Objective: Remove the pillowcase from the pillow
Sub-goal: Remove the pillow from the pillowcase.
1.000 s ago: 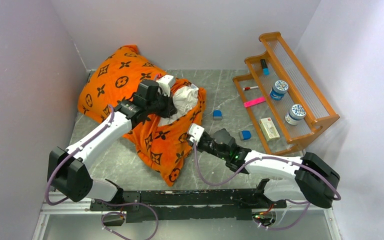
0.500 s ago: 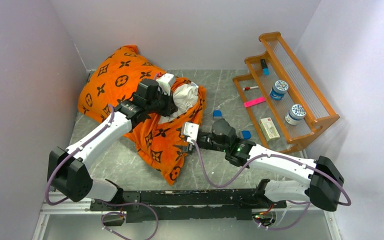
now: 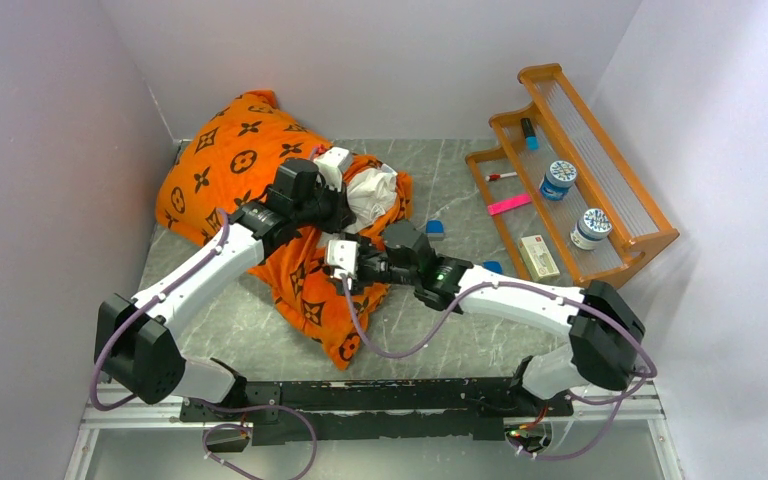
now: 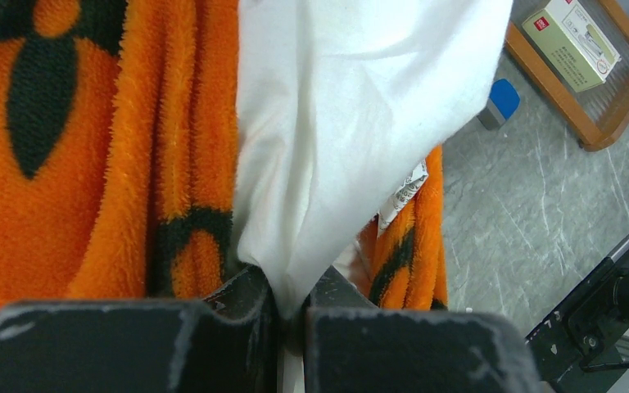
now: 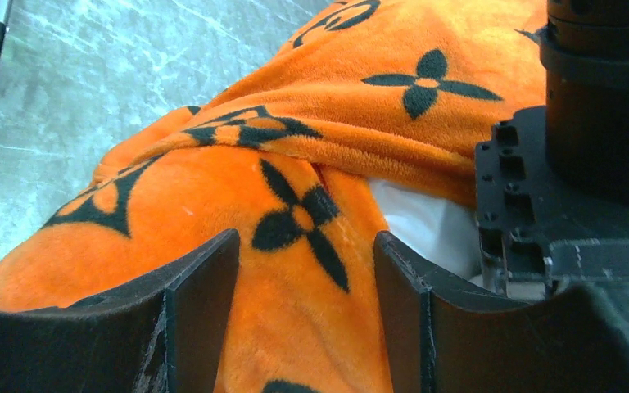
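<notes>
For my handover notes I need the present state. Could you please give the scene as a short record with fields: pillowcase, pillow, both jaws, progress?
pillowcase: orange with dark motifs, covers most of the pillow, bunched at its open end
pillow: white, one part sticks out of the open end
left jaws: shut, pinching the white pillow fabric
right jaws: open, with orange pillowcase fabric between them, not gripped
progress: pillowcase not yet off
elsewhere: wooden rack with small items at the right

Orange pillowcase (image 3: 245, 160) bunched around white pillow (image 3: 372, 188) — wooden rack (image 3: 558, 74) well apart, rightward
</notes>
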### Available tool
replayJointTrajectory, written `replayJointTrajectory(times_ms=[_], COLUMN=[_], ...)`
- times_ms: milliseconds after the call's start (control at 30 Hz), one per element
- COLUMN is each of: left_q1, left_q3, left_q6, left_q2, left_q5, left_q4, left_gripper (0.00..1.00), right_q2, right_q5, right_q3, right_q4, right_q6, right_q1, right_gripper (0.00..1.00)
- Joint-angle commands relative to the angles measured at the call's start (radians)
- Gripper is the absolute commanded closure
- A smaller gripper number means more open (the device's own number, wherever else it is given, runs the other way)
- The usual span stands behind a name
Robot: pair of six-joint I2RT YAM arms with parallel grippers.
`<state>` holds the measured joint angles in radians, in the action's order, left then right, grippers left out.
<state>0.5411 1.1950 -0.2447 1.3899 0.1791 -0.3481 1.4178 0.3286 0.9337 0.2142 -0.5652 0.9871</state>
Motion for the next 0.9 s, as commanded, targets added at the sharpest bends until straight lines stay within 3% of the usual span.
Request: replayJointTrajectory(times_ms=[0, 233, 400, 600, 767, 867], left_q1=[-0.023, -0.023, -0.023, -0.023, -0.024, -0.023], left_q3=[0.022, 0.022, 0.024, 0.024, 0.020, 0.022], left_q6=[0.031, 0.030, 0.032, 0.032, 0.032, 0.032], left_q2=[-0.047, -0.052, -0.053, -0.055, -0.056, -0.053], left_q5=[-0.077, -0.071, -0.079, -0.089, -0.107, -0.111], left_q4=[0.135, 0.136, 0.133, 0.132, 0.132, 0.128], left_gripper=[0.95, 0.95, 0.95, 0.95, 0.95, 0.95], right_q2=[0.048, 0.116, 0.115, 0.034, -0.013, -0.032], right_q5=[-0.020, 0.013, 0.077, 0.135, 0.136, 0.138], right_q3=[0.087, 0.138, 0.133, 0.052, 0.017, 0.004], right_q4=[-0.010, -0.083, -0.205, -0.265, -0.366, -0.417], right_q6=[-0.063, -0.055, -0.044, 0.004, 0.001, 0.008], right_q1=[-0.002, -0.004, -0.003, 0.012, 0.043, 0.066], right_gripper=[0.36, 0.41, 0.57, 0.88, 1.00, 1.00])
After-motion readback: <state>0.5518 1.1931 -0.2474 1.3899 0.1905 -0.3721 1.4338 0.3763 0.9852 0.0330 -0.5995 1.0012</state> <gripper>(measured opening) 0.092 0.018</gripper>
